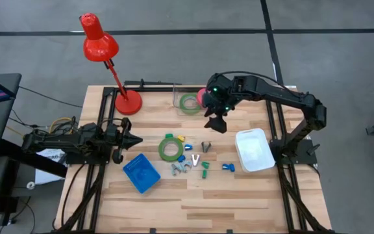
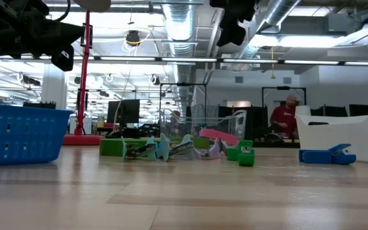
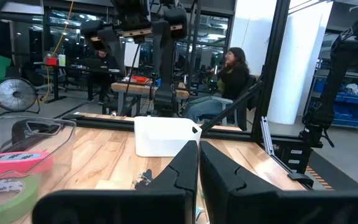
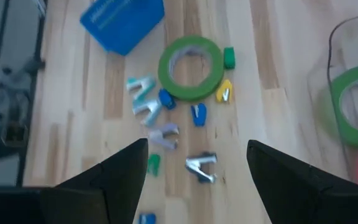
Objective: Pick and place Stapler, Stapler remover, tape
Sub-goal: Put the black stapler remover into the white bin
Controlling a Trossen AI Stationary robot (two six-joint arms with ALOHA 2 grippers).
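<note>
One green tape ring (image 1: 170,147) lies flat on the table. Another green ring (image 1: 189,103) and a pink-red one (image 1: 202,97) sit in a clear container (image 1: 179,91) at the far edge. Small coloured staplers (image 4: 197,114) and claw-shaped stapler removers (image 4: 143,93) lie scattered next to the loose ring. My right gripper (image 4: 197,146) hangs open above them, slanting down, with nothing between its fingers. At the table's left, my left gripper (image 3: 197,163) waits, shut and roughly level, holding nothing.
A blue basket (image 1: 141,172) stands near the front left, and a white bin (image 1: 254,149) at the right. A red desk lamp (image 1: 109,58) stands at the far left corner. People sit in the room beyond the table.
</note>
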